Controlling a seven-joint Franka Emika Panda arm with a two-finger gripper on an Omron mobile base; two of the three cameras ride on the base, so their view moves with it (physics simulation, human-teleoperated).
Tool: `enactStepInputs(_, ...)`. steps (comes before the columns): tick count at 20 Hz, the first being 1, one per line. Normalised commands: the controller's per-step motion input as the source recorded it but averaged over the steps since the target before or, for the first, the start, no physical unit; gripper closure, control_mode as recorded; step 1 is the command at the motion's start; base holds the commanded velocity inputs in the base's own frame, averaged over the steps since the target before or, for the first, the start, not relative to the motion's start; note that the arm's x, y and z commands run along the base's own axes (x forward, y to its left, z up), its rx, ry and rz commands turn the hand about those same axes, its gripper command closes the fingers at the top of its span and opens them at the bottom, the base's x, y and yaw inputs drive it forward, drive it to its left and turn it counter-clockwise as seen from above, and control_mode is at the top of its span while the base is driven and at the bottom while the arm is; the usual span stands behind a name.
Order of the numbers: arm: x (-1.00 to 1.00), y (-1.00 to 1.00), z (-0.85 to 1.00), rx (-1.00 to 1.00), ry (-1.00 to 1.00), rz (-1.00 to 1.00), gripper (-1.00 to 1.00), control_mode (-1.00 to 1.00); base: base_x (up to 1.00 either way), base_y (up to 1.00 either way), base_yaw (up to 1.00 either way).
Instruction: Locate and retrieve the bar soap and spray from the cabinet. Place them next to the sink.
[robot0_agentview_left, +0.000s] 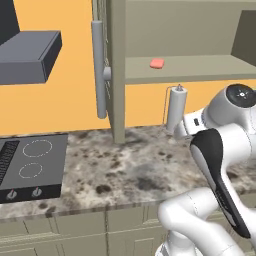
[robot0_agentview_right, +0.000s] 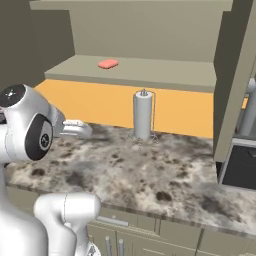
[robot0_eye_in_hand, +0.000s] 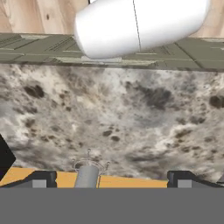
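**Left base view and companions: bar soap not yet retrieved**

Left base view: the cabinet (robot0_agentview_left: 118, 70) is seen with its door swung open, and the bar soap (robot0_agentview_left: 157, 63) is seen lying flat on the inner shelf, untouched. The same bar soap (robot0_agentview_right: 108, 64) is shown on the shelf in the right base view, well above the paper towel roll (robot0_agentview_right: 143, 116) standing on the speckled desk (robot0_agentview_right: 150, 170). The stovetop (robot0_agentview_left: 31, 167) is set into the desk at left. In the hand view the fingers (robot0_eye_in_hand: 113, 179) are seen spread apart and empty, directed at the desk. The bar soap's retrieval and placement are judged still outstanding.
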Motion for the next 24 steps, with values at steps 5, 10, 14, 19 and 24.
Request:
enactStepInputs(5,0.01,0.12,0.61,-0.02,0.0,-0.08,-1.0,-1.0,0.0,0.0,0.0)
enactStepInputs(10,-0.02,0.02,0.26,0.16,0.06,-0.11,-1.0,-1.0,0.0,0.0,0.0)
enactStepInputs(14,-0.1,0.0,0.36,0.12,-0.25,-0.11,-1.0,-1.0,0.0,0.0,0.0)
enactStepInputs(19,-0.01,0.01,0.16,0.02,-0.4,-0.09,-1.0,-1.0,0.0,0.0,0.0)
enactStepInputs(24,0.07,0.03,0.25,0.01,-0.22,-0.02,-1.0,-1.0,0.0,0.0,0.0)
